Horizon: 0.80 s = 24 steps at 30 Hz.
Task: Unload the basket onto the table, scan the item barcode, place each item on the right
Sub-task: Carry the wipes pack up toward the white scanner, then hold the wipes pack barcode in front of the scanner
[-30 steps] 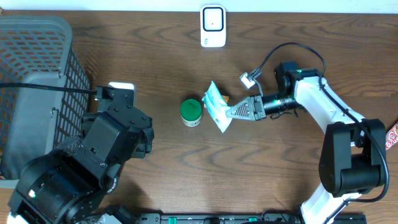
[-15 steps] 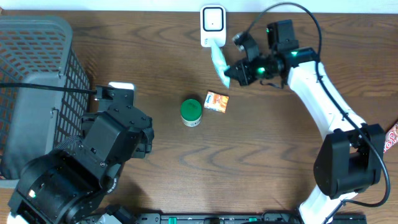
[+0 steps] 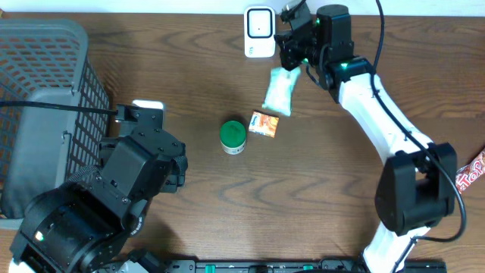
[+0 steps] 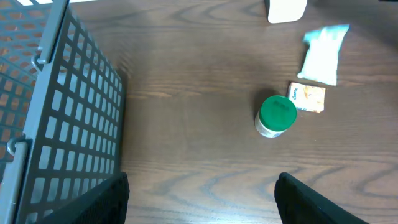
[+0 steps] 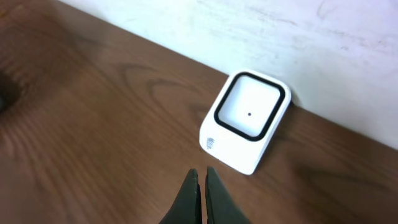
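Observation:
The white barcode scanner (image 3: 259, 32) stands at the table's back edge, and its dark-framed window (image 5: 247, 121) lies just ahead of my right fingertips. My right gripper (image 3: 288, 64) is shut beside the scanner. A white and green packet (image 3: 277, 91) is free of the gripper in the overhead view and looks blurred in the left wrist view (image 4: 323, 53). The right wrist view hides the packet and shows the scanner and the closed right gripper (image 5: 201, 177). My left gripper (image 4: 202, 205) is open over bare wood at the front left.
A green-lidded jar (image 3: 233, 136) and a small orange box (image 3: 264, 123) sit mid-table, below the packet. A grey mesh basket (image 3: 45, 91) fills the left side beside my left arm. A red wrapper (image 3: 474, 171) lies at the right edge.
My right arm has carried the packet from beside the jar up to the scanner, uncovering the orange box. The packet is now in front of the scanner. The left arm has not moved.

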Tool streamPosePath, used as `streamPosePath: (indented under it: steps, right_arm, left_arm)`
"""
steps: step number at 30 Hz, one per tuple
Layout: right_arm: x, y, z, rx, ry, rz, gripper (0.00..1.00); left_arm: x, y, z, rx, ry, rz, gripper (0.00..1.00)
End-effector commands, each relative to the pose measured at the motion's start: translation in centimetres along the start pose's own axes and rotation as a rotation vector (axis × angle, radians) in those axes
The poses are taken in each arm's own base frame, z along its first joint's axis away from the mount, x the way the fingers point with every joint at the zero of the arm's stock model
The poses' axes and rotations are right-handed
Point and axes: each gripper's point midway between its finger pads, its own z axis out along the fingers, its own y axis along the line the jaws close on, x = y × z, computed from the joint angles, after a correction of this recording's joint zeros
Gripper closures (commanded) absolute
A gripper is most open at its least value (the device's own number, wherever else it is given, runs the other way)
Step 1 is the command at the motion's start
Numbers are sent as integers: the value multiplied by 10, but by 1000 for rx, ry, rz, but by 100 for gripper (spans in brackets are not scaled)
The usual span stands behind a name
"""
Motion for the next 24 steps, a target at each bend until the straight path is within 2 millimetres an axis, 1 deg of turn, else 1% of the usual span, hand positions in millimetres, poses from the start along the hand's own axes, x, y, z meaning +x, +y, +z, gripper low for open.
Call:
streamPosePath:
  steps: [1,3,4,5,6,7,8,11,12,15,17,20,24]
  right_arm:
    - [18,-8,13,23,53,69,99]
    - [30,-9,13,41,103,80,93]
    - [37,-14,12,76,132,85,85]
    - [42,-17,11,102,152,89,67]
    - [48,-20,10,119,175,95,47]
    - [54,-20,9,125,198,119,30]
    - [60,-18,8,128,223,158,20]
    - [74,-18,5,172,270,285,10]
    - [77,-22,4,217,276,330,8]
    - [86,-45,-4,425,272,449,5]
    - [91,-52,-5,526,262,481,5]
    - [99,-45,3,566,264,488,5]
    - [115,-21,21,586,289,483,6]
  left_arm:
    - [-2,4,-2,-12,-10,-18,25]
    - [-2,4,-2,-12,-10,-18,25]
    - [-2,4,-2,-12,-10,-17,25]
    - [-2,4,-2,-12,-10,-17,25]
    - [-2,4,-2,-12,-10,-18,25]
    - [-2,4,-2,-12,-10,-18,25]
    - [-2,4,-2,-12,-10,-18,25]
    - [-2,4,-2,-12,-10,-17,25]
    - [-2,4,-2,-12,-10,-18,25]
    - [-2,4,-2,-12,-10,-17,25]
    - [-2,4,-2,-12,-10,-17,25]
    - [-2,4,-2,-12,-10,-18,25]
    - [-2,4,-2,-12,-10,-17,25]
